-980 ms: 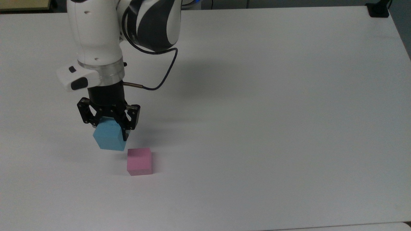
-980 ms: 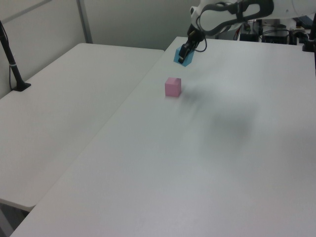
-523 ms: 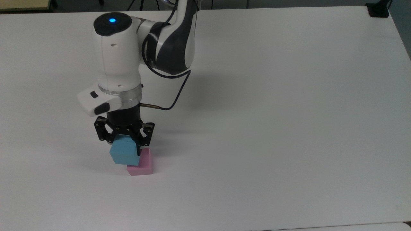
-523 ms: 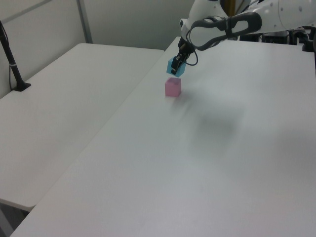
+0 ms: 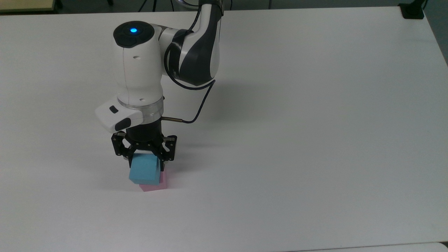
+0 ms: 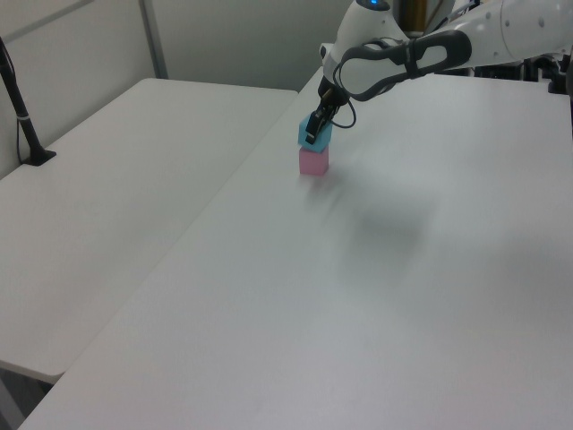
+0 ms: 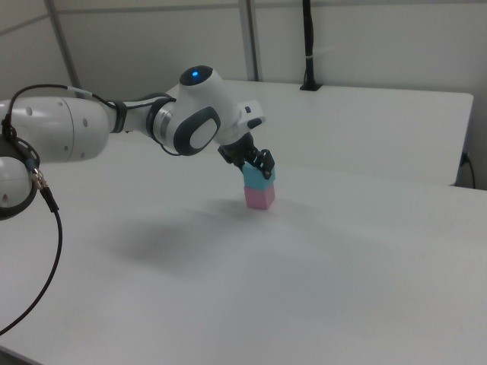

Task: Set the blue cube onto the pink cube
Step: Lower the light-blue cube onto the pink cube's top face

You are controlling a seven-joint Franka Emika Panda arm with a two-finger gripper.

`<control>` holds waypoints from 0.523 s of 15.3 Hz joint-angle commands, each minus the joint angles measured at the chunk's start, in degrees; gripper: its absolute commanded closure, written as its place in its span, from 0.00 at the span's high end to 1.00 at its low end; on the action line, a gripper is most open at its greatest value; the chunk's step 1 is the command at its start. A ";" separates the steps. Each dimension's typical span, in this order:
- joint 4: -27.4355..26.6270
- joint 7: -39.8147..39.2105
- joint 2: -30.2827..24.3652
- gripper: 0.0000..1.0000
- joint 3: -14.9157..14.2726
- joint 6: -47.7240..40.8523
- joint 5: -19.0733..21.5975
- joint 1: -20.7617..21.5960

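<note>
Two cubes are now lined up one over the other, which is the big change from a second ago, when my tool was carrying the blue cube off to the side of the pink one.

From the top view, the tool (image 5: 146, 159) is opening around the blue cube (image 5: 144, 172), its black fingers releasing opposite faces. The blue cube covers most of the pink cube (image 5: 158, 184), leaving a pink strip along the top view's right and lower edges. Half a second ago more of the pink top was exposed, so I have slid further over it and come lower. I judge the alignment slightly off towards the top view's left.

From the left view, the blue cube (image 6: 314, 133) sits directly above the pink cube (image 6: 313, 161) with no gap I can make out; earlier it hung clear of it. The tool (image 6: 315, 125) is letting go of it from above.

From the right view, the blue cube (image 7: 257, 179) looks stacked on the pink cube (image 7: 259, 198), the tool (image 7: 260, 169) around its upper part, both on the white desk (image 7: 342, 251).

My reading: placement is nearly done, and my fingers are already opening, and what remains is lifting straight up without dragging the top cube off.
</note>
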 commanded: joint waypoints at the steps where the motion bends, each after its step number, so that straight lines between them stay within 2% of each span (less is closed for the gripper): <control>1: 0.43 1.93 0.50 1.00 0.45 -0.86 -3.02 0.35; 4: 0.51 5.62 -0.29 1.00 0.54 -1.03 -3.11 0.44; 5: 0.16 6.50 -2.99 1.00 1.24 -1.21 -3.63 0.35; 8: -7.55 7.03 -16.16 1.00 4.49 -8.56 -8.27 0.70</control>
